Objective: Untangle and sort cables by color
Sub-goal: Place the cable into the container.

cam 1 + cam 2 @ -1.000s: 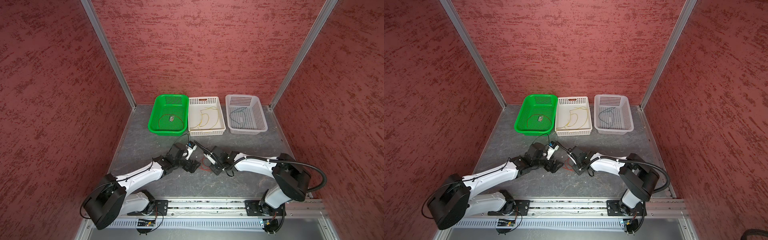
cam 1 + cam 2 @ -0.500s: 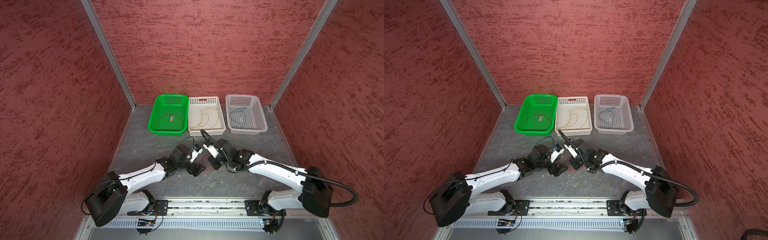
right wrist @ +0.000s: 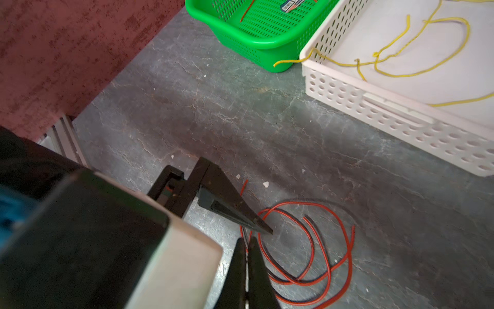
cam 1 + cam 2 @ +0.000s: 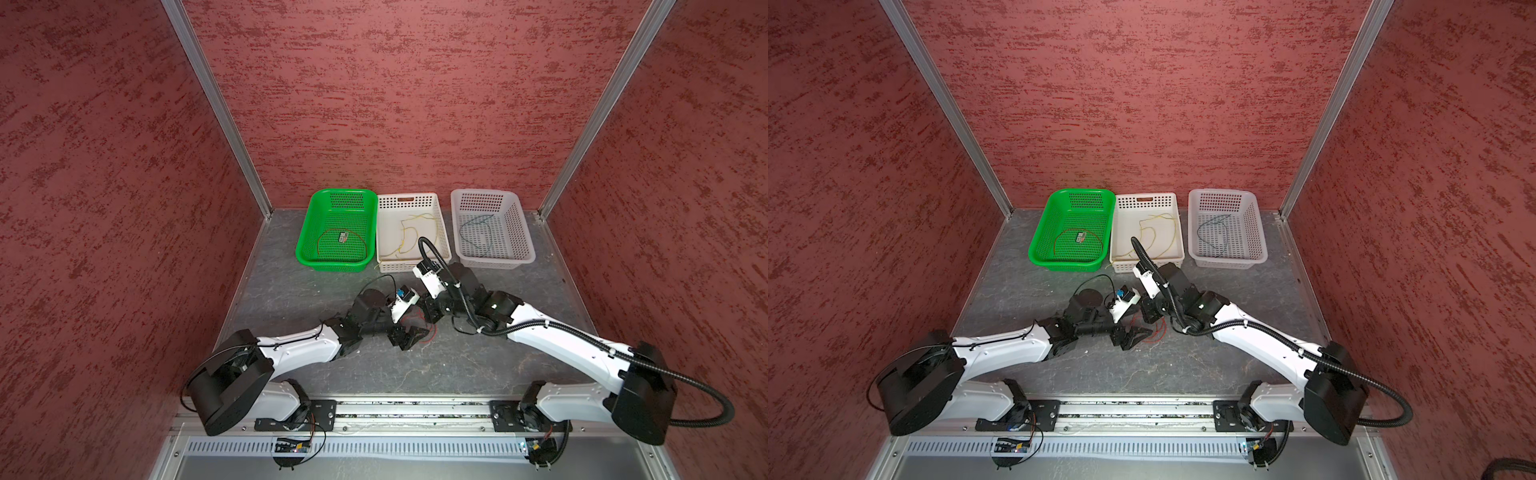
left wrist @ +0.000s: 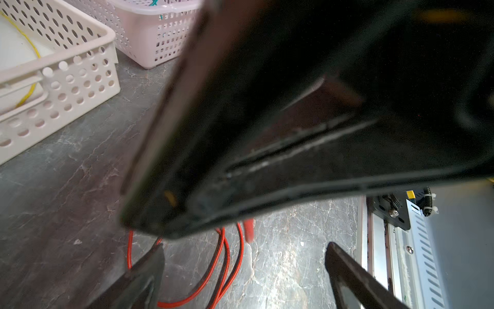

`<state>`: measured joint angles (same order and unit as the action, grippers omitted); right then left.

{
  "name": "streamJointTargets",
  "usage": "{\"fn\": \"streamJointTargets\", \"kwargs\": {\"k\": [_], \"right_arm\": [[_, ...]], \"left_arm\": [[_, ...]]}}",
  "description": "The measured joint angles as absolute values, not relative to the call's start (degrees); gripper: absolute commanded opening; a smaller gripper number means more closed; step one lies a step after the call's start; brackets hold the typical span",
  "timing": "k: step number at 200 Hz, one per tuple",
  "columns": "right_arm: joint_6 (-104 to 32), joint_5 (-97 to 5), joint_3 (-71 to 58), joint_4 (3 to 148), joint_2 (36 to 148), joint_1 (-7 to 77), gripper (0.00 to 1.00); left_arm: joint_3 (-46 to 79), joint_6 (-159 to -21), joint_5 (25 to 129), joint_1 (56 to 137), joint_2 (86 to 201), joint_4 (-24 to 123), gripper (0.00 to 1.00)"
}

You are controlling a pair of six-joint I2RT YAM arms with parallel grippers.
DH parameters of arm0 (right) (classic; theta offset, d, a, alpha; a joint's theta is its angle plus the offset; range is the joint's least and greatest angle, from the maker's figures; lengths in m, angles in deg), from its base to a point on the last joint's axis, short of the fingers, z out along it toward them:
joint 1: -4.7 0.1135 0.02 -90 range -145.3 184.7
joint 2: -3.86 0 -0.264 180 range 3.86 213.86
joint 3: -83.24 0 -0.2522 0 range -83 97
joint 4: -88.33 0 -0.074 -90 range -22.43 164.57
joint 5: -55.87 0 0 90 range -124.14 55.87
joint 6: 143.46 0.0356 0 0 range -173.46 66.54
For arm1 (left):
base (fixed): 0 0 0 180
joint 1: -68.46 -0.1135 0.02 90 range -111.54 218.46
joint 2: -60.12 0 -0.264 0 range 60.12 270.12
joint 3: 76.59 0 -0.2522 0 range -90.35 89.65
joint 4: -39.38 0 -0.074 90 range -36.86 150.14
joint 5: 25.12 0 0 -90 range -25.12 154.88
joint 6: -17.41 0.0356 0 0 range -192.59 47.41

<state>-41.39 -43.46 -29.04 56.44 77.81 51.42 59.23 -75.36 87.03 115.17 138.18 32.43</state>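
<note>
A red cable [image 4: 430,331] [image 4: 1158,332] lies in loose coils on the grey floor between my two grippers. My left gripper [image 4: 410,336] [image 5: 244,247] is open, low over the coils, with strands of the red cable [image 5: 242,251] between its fingers. My right gripper [image 4: 429,321] [image 3: 247,240] is shut, its tips pinched on a strand at the edge of the red cable [image 3: 294,203]. Another red cable [image 4: 340,245] lies in the green basket [image 4: 332,267]. Yellow cables [image 4: 409,237] are in the cream basket [image 4: 444,243], and a blue-green cable [image 4: 478,232] in the pale basket [image 4: 527,251].
The three baskets stand in a row against the back wall. One yellow cable end [image 3: 286,63] hangs over the cream basket's corner. The right arm's black corrugated hose [image 4: 465,307] loops above the grippers. Red side walls close in the floor, with the metal rail [image 4: 415,409] in front.
The right arm has stretched forward and swung its gripper towards the baskets, and its jaws have closed fully at the red coils. The left gripper has shifted slightly right and stayed open.
</note>
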Motion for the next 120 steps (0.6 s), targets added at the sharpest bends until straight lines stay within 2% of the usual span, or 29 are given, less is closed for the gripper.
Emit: {"fn": "streamJointTargets", "kwargs": {"k": [19, 41, 70, 99, 120], "right_arm": [[-40.14, -43.46, -29.04, 57.27, 78.05, 50.90, 0.00], [-39.20, -43.48, -29.04, 58.12, 78.05, 50.74, 0.00], [-38.66, -45.12, -29.08, 59.39, 78.05, 51.05, 0.00], [-38.22, -46.21, -29.50, 60.62, 77.87, 51.16, 0.00], [-38.02, -46.39, -30.05, 61.14, 77.35, 51.14, 0.00]], "left_arm": [[59.30, -76.04, 86.64, 115.11, 139.91, 28.67, 0.78], [59.34, -76.52, 85.76, 115.04, 140.47, 26.02, 0.71], [59.32, -77.00, 84.76, 114.28, 140.91, 23.51, 0.52], [59.14, -77.46, 84.43, 113.27, 141.90, 22.63, 0.40], [58.90, -77.96, 84.82, 112.81, 142.03, 22.61, 0.23]]}}
